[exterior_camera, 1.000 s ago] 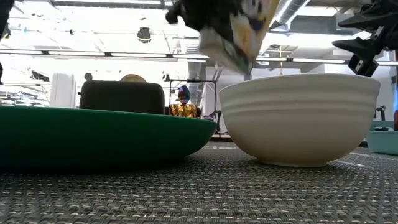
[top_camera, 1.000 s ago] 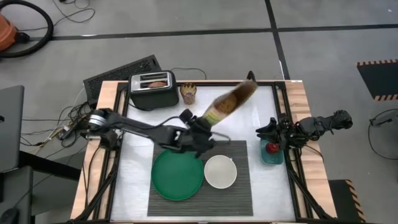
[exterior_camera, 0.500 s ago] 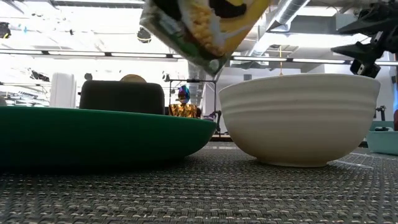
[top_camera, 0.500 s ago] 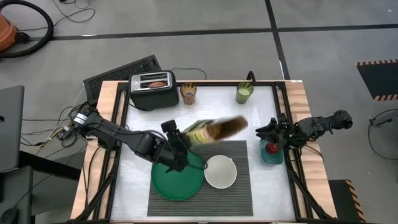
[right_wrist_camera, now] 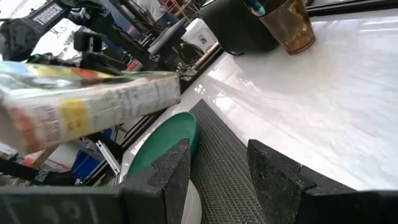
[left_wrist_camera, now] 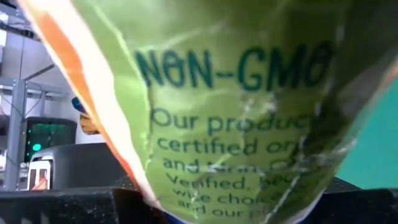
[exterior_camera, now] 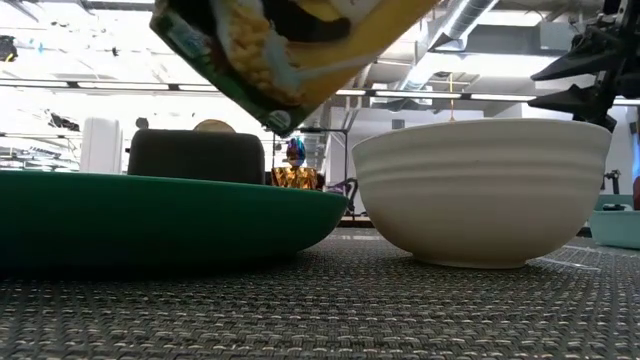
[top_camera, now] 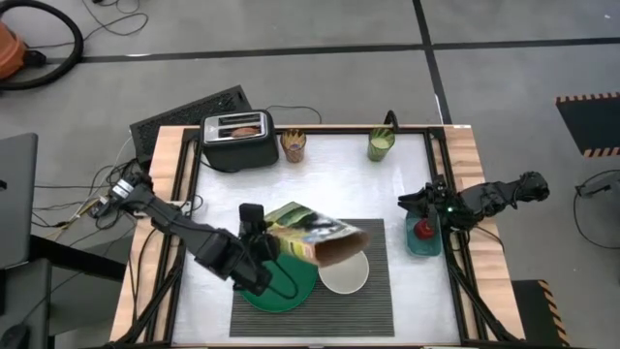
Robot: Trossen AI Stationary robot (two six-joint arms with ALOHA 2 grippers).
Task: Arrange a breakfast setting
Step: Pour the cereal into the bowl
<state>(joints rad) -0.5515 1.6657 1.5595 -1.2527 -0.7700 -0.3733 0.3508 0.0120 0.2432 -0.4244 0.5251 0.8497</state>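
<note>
I've got the placemat down with the green plate and white bowl on it. My left gripper pinches the cereal box, tipped over the bowl's ten o'clock rim; cereal, bagel and spoon remain. My right gripper waits spread at three o'clock.

A dark grey ribbed placemat holds a round green plate at left and a smaller white bowl just right, apart.
</note>
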